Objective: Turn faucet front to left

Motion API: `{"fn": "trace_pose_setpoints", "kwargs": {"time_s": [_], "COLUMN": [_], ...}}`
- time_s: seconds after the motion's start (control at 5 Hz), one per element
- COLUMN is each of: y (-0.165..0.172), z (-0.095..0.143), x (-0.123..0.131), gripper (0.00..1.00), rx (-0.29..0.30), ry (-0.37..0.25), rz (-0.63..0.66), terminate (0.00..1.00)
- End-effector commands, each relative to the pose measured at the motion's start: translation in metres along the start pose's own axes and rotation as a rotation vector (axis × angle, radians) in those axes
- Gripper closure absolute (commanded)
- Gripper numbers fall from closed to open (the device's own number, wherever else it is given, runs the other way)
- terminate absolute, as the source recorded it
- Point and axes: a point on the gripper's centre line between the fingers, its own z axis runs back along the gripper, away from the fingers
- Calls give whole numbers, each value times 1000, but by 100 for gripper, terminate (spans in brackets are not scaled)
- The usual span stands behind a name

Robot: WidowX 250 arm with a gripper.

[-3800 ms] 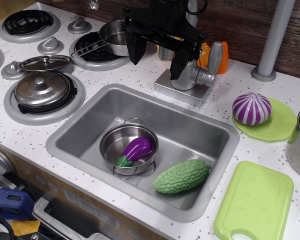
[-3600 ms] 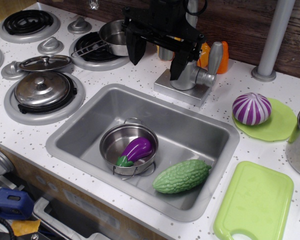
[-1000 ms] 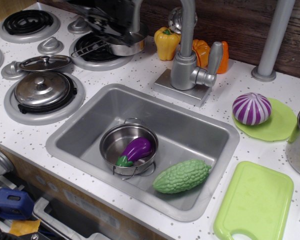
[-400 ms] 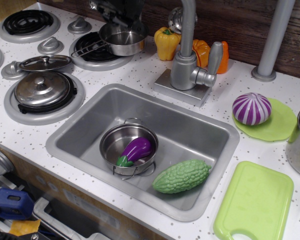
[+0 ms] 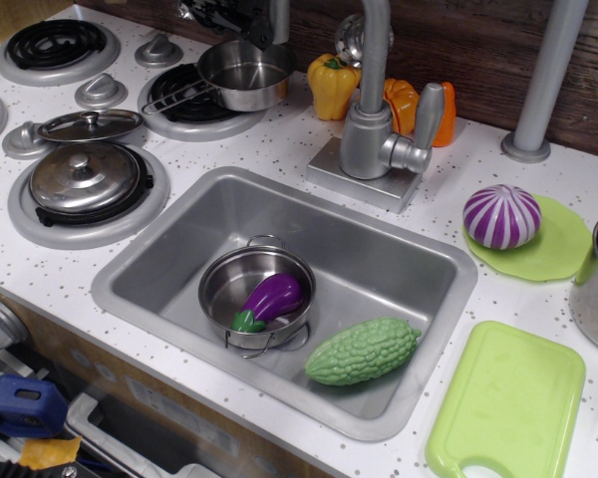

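Note:
The faucet (image 5: 367,139) is a matte silver tap on a square base plate (image 5: 329,171) behind the sink. Its side lever (image 5: 426,118) stands up at the right. Its spout pipe (image 5: 375,45) rises out of the top of the frame. A grey pipe end (image 5: 280,18) hangs at the top left, above the saucepan, and looks like the spout's tip. Only black parts of my gripper (image 5: 224,10) show at the top edge, left of the faucet and apart from it. Its fingers are cut off by the frame.
The sink (image 5: 169,249) holds a small steel pot (image 5: 224,284) with a purple eggplant (image 5: 272,297) and a green bitter gourd (image 5: 362,351). A saucepan (image 5: 241,75), yellow pepper (image 5: 329,85), orange pepper (image 5: 401,100), grey pole (image 5: 543,80), purple onion (image 5: 501,215) and green cutting board (image 5: 508,403) surround it.
My gripper stood around the faucet's body at first. It has moved up and left, past the saucepan, and is nearly out of the frame. The peppers behind the faucet are now uncovered.

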Motion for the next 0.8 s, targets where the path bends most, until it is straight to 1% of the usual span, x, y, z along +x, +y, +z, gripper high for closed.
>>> {"fn": "trace_pose_setpoints", "kwargs": {"time_s": [0.0,0.2,0.4,0.6], "y": [-1,-10,-10,-10], "z": [31,58,58,58], "x": [10,-1,-1,-1], "gripper": [100,0,0,0], "rx": [4,-38,-38,-38], "ry": [56,151,151,151], "rz": [11,-5,-5,-5], "terminate": [0,0,0,100]}}
